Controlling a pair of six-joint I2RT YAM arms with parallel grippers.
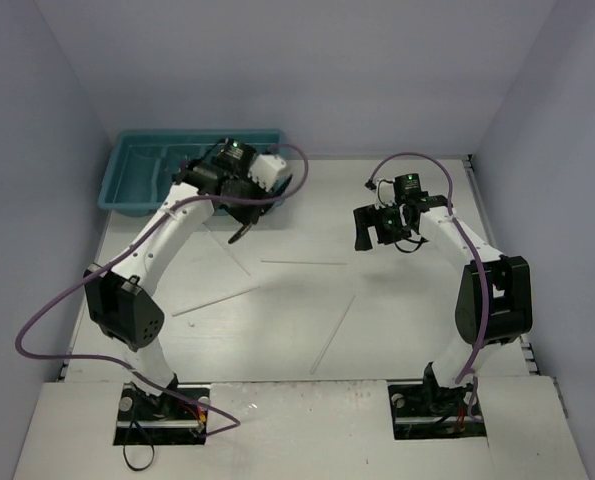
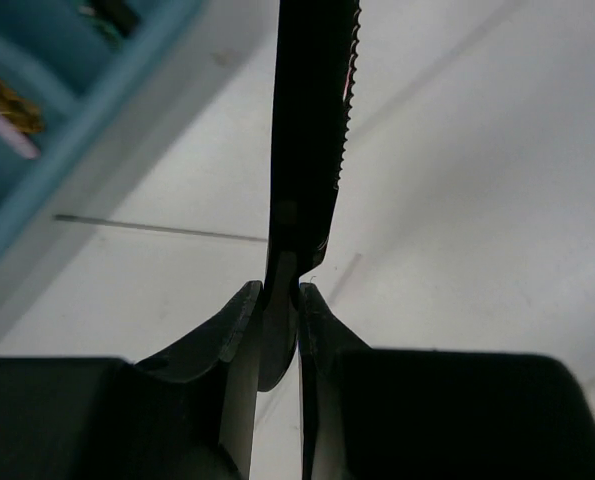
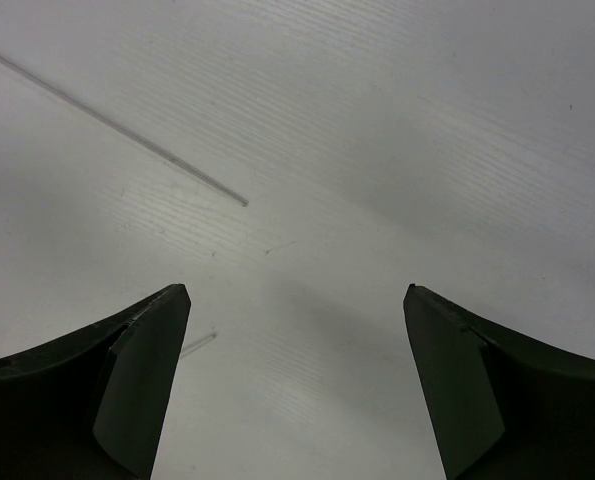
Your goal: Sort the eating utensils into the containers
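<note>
My left gripper [image 2: 279,290] is shut on the base of a black knife [image 2: 312,120] with a serrated edge, which points away from the wrist camera. In the top view that gripper [image 1: 245,212] hovers at the front right corner of the teal tray [image 1: 127,190], the knife [image 1: 241,234] hanging below it. The tray's corner [image 2: 97,90] shows a gold utensil [image 2: 7,100] in one compartment. Thin white chopsticks [image 1: 304,263] lie scattered on the table. My right gripper [image 1: 372,230] [image 3: 297,295] hangs open above the table with nothing between its fingers, and a chopstick [image 3: 117,130] lies ahead of it.
More chopsticks lie at the table's centre left [image 1: 215,300] and centre [image 1: 334,333]. One thin chopstick [image 2: 157,228] rests on the table beside the tray. Grey walls close in the table on the left, back and right.
</note>
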